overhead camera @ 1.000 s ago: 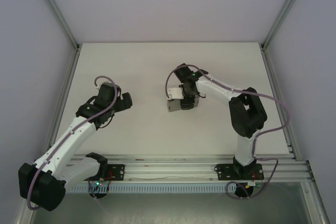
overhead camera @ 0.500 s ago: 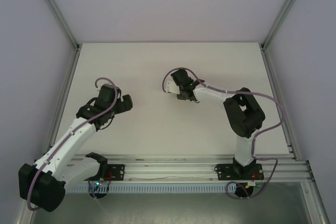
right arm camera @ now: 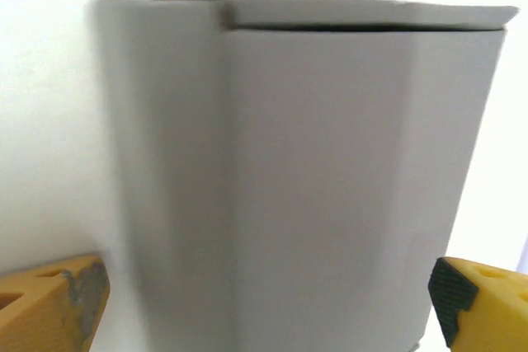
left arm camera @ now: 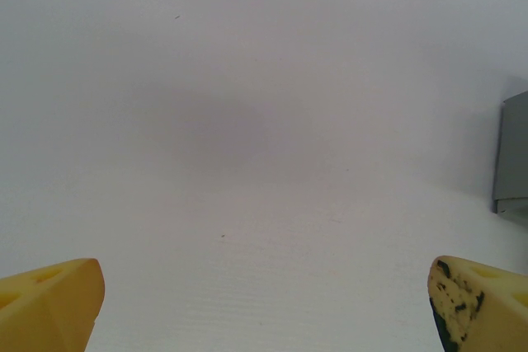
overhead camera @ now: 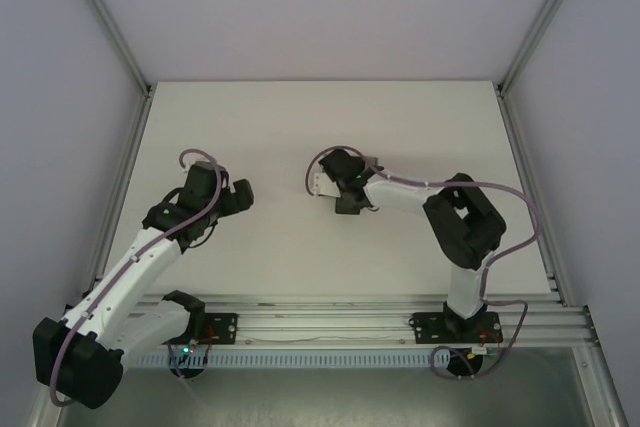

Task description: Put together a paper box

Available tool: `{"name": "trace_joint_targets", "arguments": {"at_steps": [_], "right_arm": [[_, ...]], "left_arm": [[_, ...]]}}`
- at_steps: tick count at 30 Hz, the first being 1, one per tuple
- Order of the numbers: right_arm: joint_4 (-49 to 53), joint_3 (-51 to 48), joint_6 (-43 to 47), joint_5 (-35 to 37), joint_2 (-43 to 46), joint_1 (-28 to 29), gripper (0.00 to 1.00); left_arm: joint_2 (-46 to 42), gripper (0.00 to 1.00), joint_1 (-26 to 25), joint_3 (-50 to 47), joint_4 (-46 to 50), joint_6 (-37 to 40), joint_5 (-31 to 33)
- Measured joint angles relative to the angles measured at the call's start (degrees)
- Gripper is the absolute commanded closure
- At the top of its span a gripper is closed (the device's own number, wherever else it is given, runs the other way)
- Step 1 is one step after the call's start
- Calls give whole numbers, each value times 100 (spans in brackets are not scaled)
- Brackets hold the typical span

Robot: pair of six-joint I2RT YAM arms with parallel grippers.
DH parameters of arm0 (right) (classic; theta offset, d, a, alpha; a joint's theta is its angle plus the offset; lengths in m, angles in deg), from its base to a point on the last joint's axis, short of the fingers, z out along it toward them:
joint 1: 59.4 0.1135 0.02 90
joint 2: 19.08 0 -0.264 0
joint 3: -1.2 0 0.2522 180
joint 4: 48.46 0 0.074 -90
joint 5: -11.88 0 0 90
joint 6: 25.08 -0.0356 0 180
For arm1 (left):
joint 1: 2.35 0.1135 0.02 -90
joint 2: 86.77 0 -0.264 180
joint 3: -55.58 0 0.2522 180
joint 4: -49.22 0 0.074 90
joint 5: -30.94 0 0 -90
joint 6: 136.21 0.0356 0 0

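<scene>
The grey paper box [overhead camera: 320,183] stands mid-table as a small folded block. In the right wrist view the box [right arm camera: 330,171] is close up and blurred on its left side, its top flap edge showing as a thin lip. My right gripper [overhead camera: 333,187] is right against it with its jaws spread wide; its yellow fingertips [right arm camera: 58,298] sit at the frame's lower corners and the box lies between them. My left gripper [overhead camera: 240,197] hovers open over bare table to the left, apart from the box. A grey box edge [left arm camera: 513,154] shows at the far right of the left wrist view.
White tabletop [overhead camera: 250,127] bounded by aluminium frame posts and pale walls on the left, right and back. A metal rail [overhead camera: 320,312] with both arm bases runs along the near edge.
The right gripper swung up and left, then turned back down, and the box is now mostly hidden under it, with only a corner showing at its right, back side. The left arm barely moved.
</scene>
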Motion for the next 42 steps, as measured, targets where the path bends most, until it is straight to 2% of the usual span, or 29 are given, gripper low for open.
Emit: {"name": "trace_joint_targets", "arguments": {"at_steps": [5,13,17,20,22,24,28,31,34,38,42], "right_arm": [[861,-2,-234,-468,339,74,0],[798,-361,-719,-763,1401,35,0],[654,-273,-1231,-1128,1805,-293,0],[710,127,-1816,-1473,1709,-798,0],[715,450,-2260,-1543,1554,-1141,0],[691,673,-2815,-1456,1412,-1445,0],[577,629,-4240,-1215,1362,-2135,0],[160,131,-5305,-1134,1443,-2909,0],[-284,-651,-5993,-846,1580,-3526,0],[-1178,-1906,-6402,-286,1856,-3689,0],[-2643,-3156,-6459,22,2144,-3672,0]], "left_arm": [[17,0,0,0,-155,2,-42],[293,0,0,2,-382,31,-57],[380,0,31,-50,-1067,321,-809],[728,0,13,-120,-1676,533,-1628],[1045,0,-26,-111,-1829,614,-1777],[1263,0,-48,-111,-1829,627,-1569],[1246,0,46,-166,-1926,636,-542],[1054,0,409,-470,-2288,789,195],[1027,0,894,-815,-2774,1047,719],[1163,0,1530,-1456,-3886,1427,1058],[1351,0,1792,-2055,-5154,1729,1139]]}}
